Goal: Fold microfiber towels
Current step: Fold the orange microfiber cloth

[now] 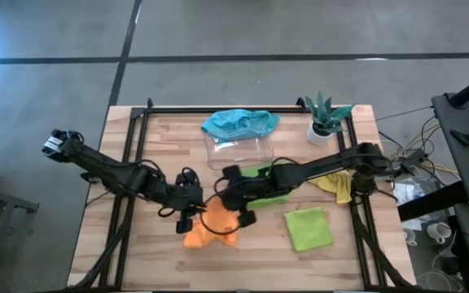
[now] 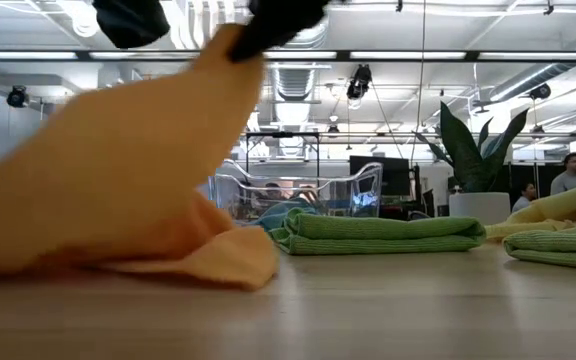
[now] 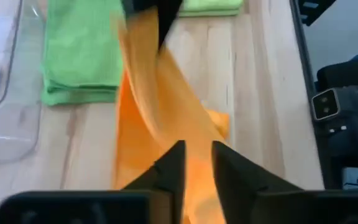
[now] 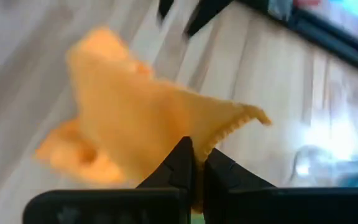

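An orange towel (image 1: 208, 230) lies bunched near the table's front, with one part drawn up to a peak (image 2: 230, 50). My right gripper (image 1: 223, 201) is shut on that raised part. My left gripper (image 1: 187, 213) hovers just left of it, fingers a little apart (image 3: 197, 158). In the low view it (image 2: 133, 22) stands clear above the cloth's slope. A folded lime green towel (image 1: 265, 184) lies under my right arm. A second one (image 1: 309, 229) lies at the front right. A yellow towel (image 1: 336, 186) lies at the right edge. A teal towel (image 1: 239, 123) drapes over the clear tray's far rim. My right gripper pinches the orange towel at its hemmed edge (image 4: 219, 140), a little short of a corner (image 4: 261, 116), between its two shut fingers. The fingers slant down from the table's right. The cloth hangs from them in a sloping sheet, and its lower part (image 2: 168, 255) rests on the table.
A clear plastic tray (image 1: 239, 151) stands behind the grippers at the table's middle far side. A small potted plant (image 1: 325, 119) stands at the far right. Bare wood lies at the front left (image 1: 129, 252). Black frame rails run along both sides of the table.
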